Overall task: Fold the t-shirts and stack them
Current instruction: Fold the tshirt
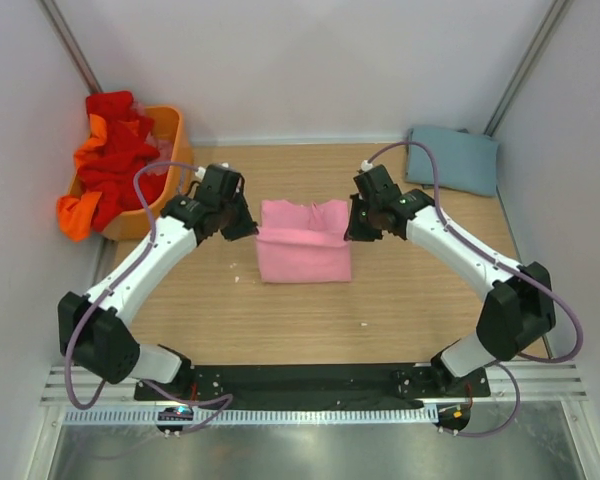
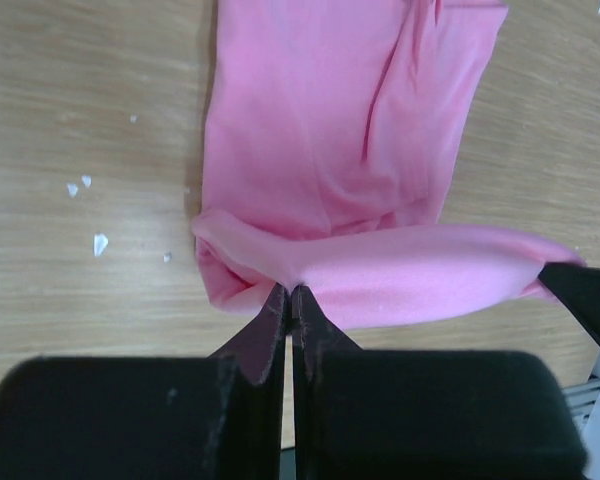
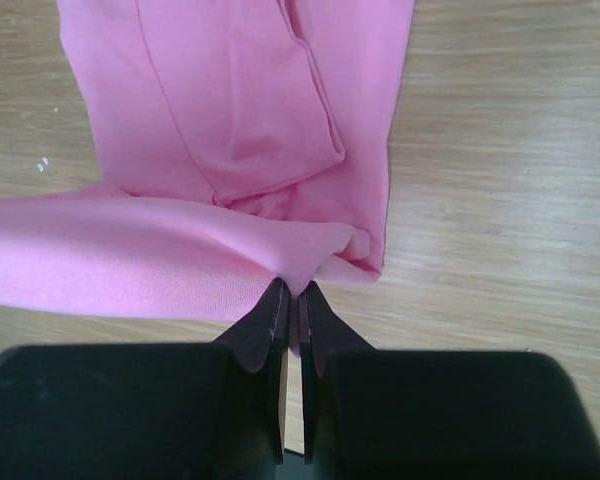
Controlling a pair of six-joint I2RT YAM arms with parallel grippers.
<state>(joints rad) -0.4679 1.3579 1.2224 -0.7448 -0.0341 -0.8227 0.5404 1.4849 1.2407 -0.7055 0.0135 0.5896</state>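
Left tool (image 2: 292,292), beside the orange basket (image 1: 170,125) heaped with red and orange t-shirts (image 1: 110,165), is pinched closed on the pink t-shirt (image 1: 302,255) at its left corner. The shirt lies mid-surface (image 1: 400,300), its lifted edge held taut, probably to fold evenly. Right tool (image 3: 292,290) clamps the opposite corner. The grey-blue t-shirt (image 1: 455,158) lies far right.

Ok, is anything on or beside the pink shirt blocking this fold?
Nothing visible. The left gripper and right gripper are each shut on the pink shirt at its edge; only its own cloth and table lie ahead. The basket sits apart, far left.
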